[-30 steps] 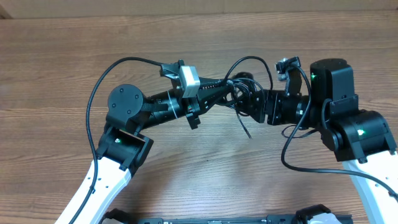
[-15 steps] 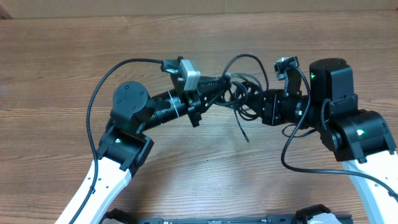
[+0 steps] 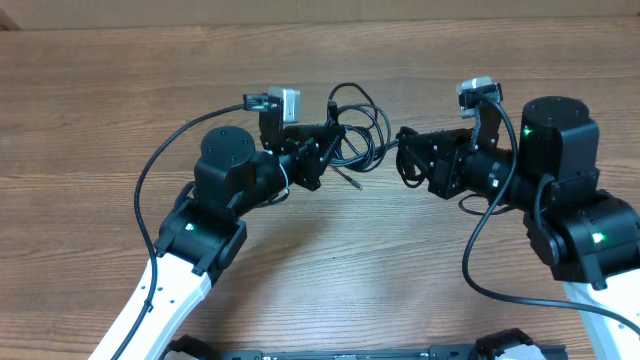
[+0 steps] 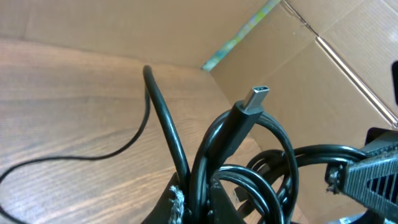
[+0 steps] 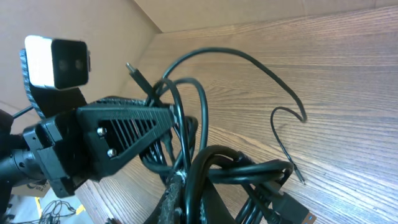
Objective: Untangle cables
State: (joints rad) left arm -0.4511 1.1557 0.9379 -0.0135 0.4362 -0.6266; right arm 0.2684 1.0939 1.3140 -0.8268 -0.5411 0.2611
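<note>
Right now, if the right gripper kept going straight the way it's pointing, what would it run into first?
The right gripper would first push into the cables it is shut on, looped ahead of its tips. Behind those the left gripper faces it; depth is hard to judge.

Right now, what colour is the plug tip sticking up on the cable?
The plug tip is silver; the left wrist view shows it best.

cables (image 4: 239,124) cut off at both wrist views' lower edges, left gripper (image 3: 328,138) and right gripper (image 3: 408,152) ends buried among loops
</note>
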